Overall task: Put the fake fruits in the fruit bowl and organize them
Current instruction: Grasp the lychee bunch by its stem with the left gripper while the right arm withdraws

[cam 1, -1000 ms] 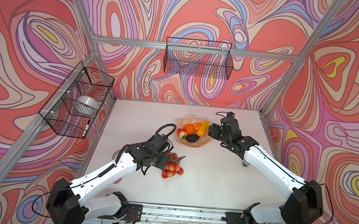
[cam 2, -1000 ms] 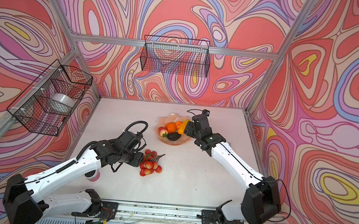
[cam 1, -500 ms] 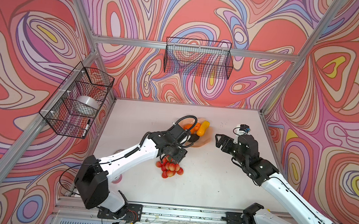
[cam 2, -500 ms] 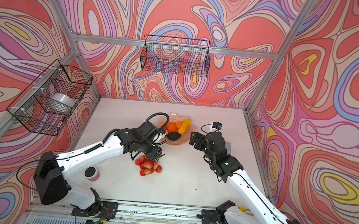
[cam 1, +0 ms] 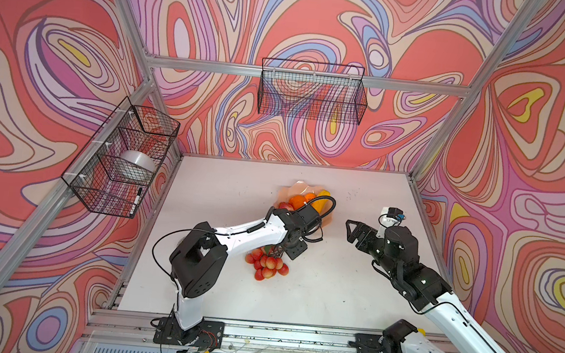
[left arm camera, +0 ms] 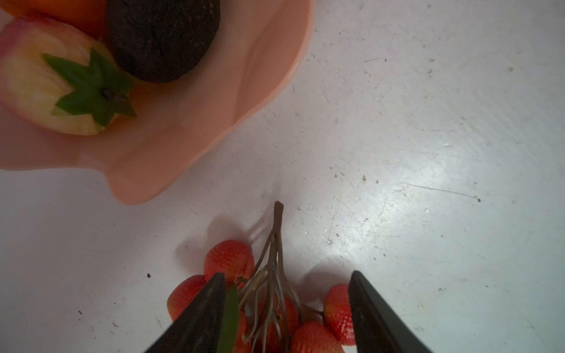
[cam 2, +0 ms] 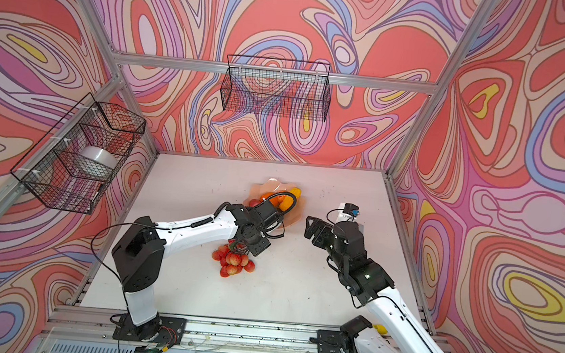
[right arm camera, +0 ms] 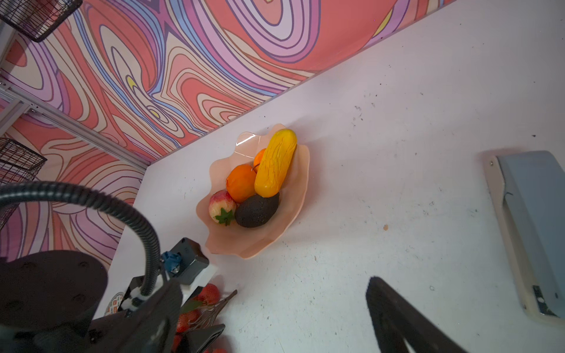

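In both top views the fruit bowl (cam 1: 297,186) is seen at the far middle of the tabletop (cam 1: 223,186); the long yellow-orange fruit (cam 1: 322,199), one of the oranges (cam 1: 297,200) and the peach (cam 1: 284,206) show inside it behind the left arm; the bunch of red balls (cam 1: 267,266) lies on the tabletop just on the near side of the bowl, outside it; the left hand (cam 1: 279,253) is set over its stems (left arm camera: 276,244); the right hand (cam 1: 354,230) is held to the right of the bowl, jaws spread and empty.

In the left wrist view the left hand's jaws are shown apart on either side of the stems, clamped on nothing; the avocado (left arm camera: 162,36) is seen in the bowl.

In the right wrist view both oranges, the peach, the avocado and the long fruit are counted in the bowl; the task is judged mostly done, with only the bunch left to be gripped, carried over and settled among the rest.
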Robot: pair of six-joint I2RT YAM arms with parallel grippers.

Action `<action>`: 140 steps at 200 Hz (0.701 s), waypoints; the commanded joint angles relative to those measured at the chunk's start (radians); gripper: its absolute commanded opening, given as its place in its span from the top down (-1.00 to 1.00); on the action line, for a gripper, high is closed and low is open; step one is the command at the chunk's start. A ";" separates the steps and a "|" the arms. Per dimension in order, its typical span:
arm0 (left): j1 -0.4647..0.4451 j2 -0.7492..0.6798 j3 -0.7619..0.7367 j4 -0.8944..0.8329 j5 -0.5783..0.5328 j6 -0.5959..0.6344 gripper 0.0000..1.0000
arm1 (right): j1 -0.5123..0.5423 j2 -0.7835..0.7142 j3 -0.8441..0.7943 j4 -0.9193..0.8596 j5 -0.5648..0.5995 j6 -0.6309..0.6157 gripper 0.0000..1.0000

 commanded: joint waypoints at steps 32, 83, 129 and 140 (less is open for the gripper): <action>-0.002 0.095 0.050 -0.107 -0.045 -0.004 -0.29 | -0.004 -0.048 -0.010 -0.048 0.041 0.009 -0.97; 0.001 0.154 0.049 -0.102 -0.026 -0.029 0.07 | -0.004 -0.066 -0.011 -0.066 0.057 0.016 -0.97; 0.001 0.121 0.008 -0.102 -0.024 -0.059 0.68 | -0.003 -0.077 -0.012 -0.080 0.076 0.019 -0.97; 0.001 0.094 -0.009 -0.101 -0.022 -0.069 0.82 | -0.004 -0.077 -0.012 -0.080 0.077 0.021 -0.97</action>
